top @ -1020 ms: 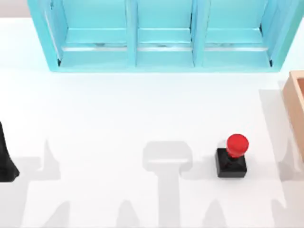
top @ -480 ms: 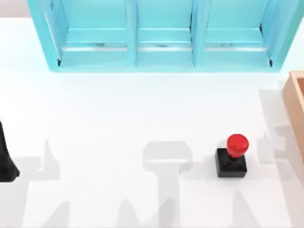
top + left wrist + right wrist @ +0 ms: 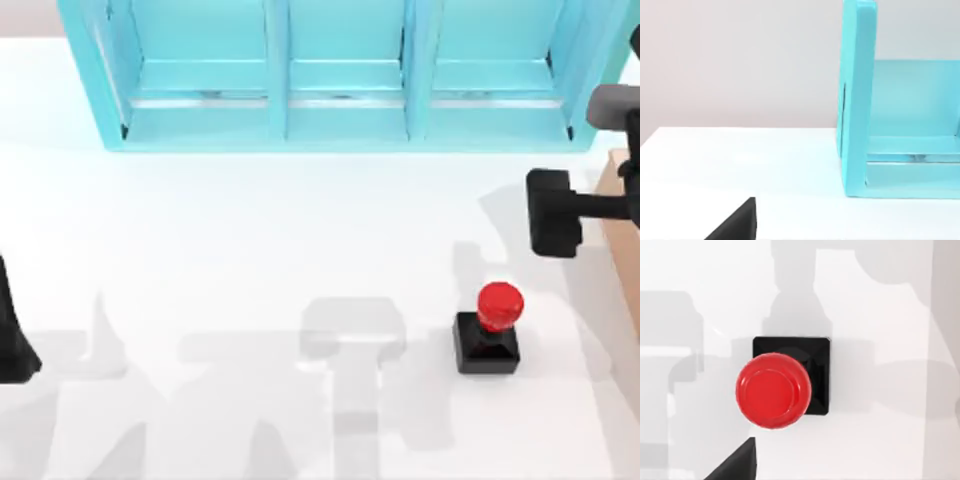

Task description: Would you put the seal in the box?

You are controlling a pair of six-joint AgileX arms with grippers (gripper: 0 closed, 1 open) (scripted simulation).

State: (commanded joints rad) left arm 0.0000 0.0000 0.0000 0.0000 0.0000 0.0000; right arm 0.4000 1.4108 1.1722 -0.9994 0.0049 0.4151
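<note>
Seal [image 3: 488,335]: it stands upright on the white table [image 3: 250,260], right of centre on the near half, red knob over a square black base; the right wrist view looks straight down on the knob [image 3: 773,390].
Left gripper [image 3: 14,340]: parked at the table's left edge, well apart from the seal; I cannot tell how its fingers stand.
Right gripper [image 3: 553,212]: it hangs above the table to the right, farther back than the seal and a little to its right (its dark body juts in from the right edge); I cannot tell whether its fingers are spread or closed.
Key relation: the seal lies nearer and slightly left of the right gripper, and its long axis runs vertically. The right arm is plainly the closer one, so the reach should be its job.
Box [image 3: 622,235]: a tan wall shows at the right edge, just beyond the right gripper.
Shelf unit [image 3: 340,75]: turquoise, three compartments, along the far side.
Stage: the seal is not yet grasped, by my reading.
</note>
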